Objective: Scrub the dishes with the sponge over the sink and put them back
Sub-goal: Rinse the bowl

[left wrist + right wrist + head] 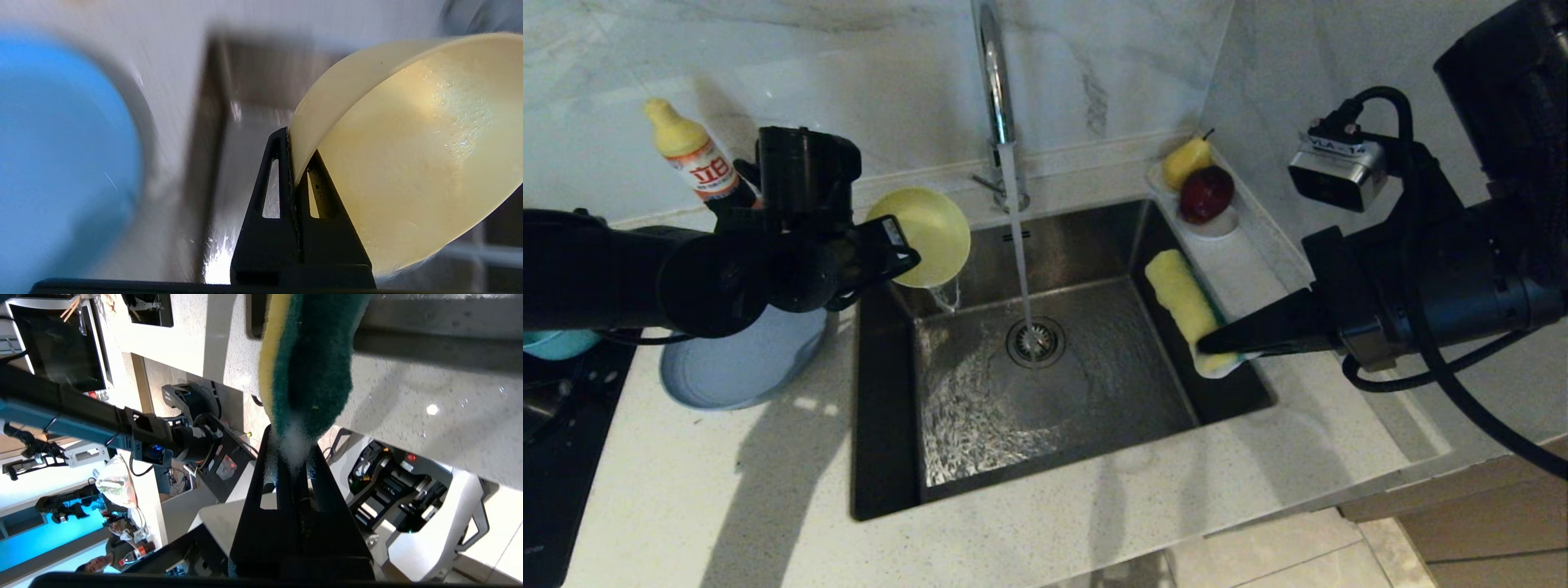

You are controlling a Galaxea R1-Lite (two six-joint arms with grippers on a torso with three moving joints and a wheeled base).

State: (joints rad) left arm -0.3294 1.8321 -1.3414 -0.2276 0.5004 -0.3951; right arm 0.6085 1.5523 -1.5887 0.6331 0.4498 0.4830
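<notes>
The left pincer (907, 253) clamps the rim of the small yellow bowl (927, 235), tilted over the sink's (1045, 457) left rear corner, water spilling from it. The right pincer (1217, 343) pinches one end of the sponge (1188, 306) (yellow foam up) above the sink's right edge. The tap (996, 90) runs. The grey-blue plate (739, 367) lies on the desk (768, 506), left of the sink.

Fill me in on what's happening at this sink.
The robot is washing up. Its left hand is shut on the rim of a small yellow plastic bowl, tipped over the square stainless-steel sink so water pours out. The right hand pinches a yellow-and-green sponge at the sink's right edge. The tall chrome tap is running. A wide flat grey-blue plate rests on the counter to the left.
</notes>
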